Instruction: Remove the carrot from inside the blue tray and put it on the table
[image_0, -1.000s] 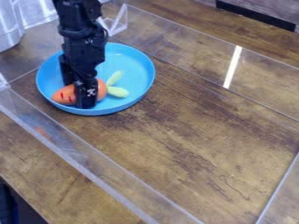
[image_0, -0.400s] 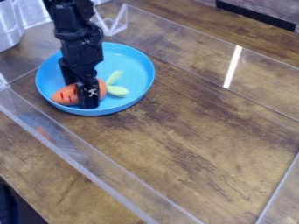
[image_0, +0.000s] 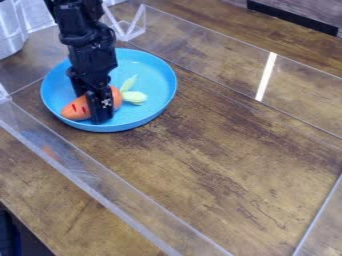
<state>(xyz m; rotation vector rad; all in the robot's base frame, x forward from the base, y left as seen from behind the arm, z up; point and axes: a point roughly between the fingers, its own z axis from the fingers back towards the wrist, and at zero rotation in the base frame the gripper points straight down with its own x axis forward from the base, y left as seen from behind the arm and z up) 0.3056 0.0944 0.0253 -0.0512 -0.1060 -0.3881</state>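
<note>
The blue tray (image_0: 150, 72) sits at the upper left of the table (image_0: 227, 150). Inside it lies the orange carrot (image_0: 83, 108), its pale green top (image_0: 134, 97) pointing right. My black gripper (image_0: 91, 103) points straight down into the tray, and its fingers are shut on the carrot's body. The arm hides the tray's left part and much of the carrot.
Clear upright panels fence in the wood planks, with a raised transparent edge (image_0: 80, 165) running along the front left. A whitish, pleated object (image_0: 11, 35) stands at the far left corner. A clear stand-like item (image_0: 128, 20) sits behind the tray.
The arm has leaned slightly left above the tray. The fingers have closed on the carrot; the carrot has stayed in the tray.
</note>
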